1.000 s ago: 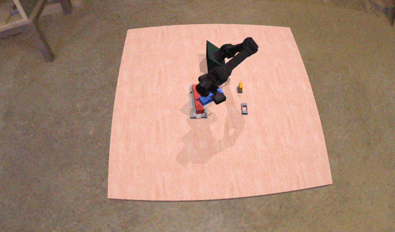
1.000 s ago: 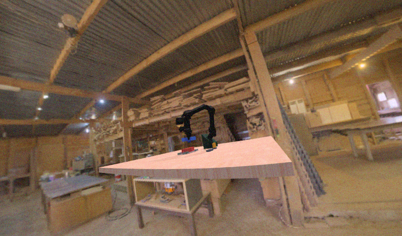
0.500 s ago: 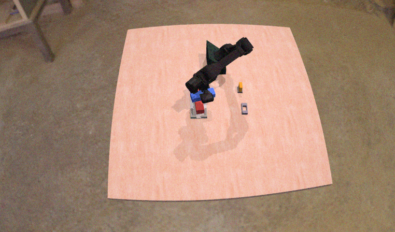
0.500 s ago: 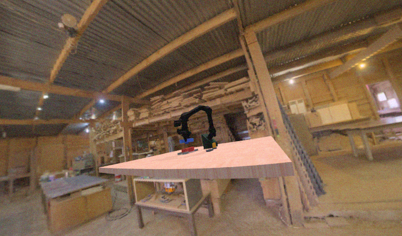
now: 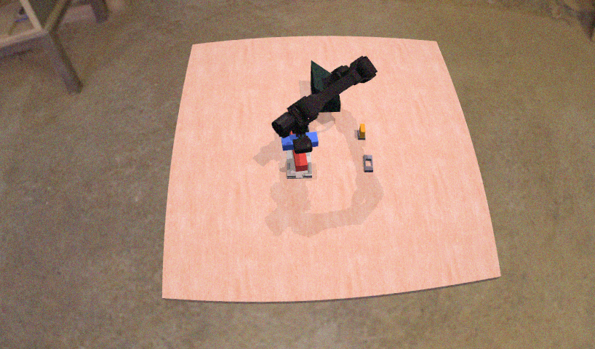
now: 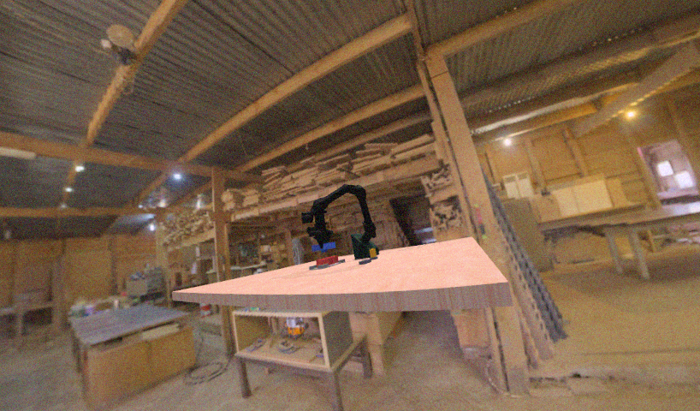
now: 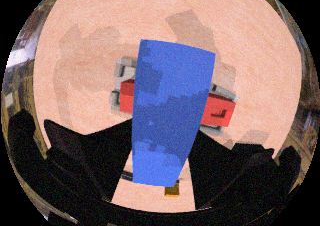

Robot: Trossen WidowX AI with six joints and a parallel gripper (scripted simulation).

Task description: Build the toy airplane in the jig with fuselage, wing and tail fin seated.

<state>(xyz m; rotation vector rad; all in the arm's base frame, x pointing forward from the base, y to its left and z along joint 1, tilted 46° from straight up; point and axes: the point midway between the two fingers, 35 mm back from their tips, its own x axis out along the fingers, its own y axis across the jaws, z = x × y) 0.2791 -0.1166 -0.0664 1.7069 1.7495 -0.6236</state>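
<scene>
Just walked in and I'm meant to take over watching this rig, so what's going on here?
The arm is building a toy airplane. Its gripper is shut on the blue wing, holding it crosswise above the red fuselage, which already lies in the grey cradle. In the exterior view the wing is not yet down on the fuselage. The orange tail fin stands untouched off to the side, near a small grey holder.

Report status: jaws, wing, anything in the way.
Gripper shut on blue wing, held crosswise above red fuselage in the jig. Wing not seated. Orange tail fin off aside; path unobstructed.
</scene>
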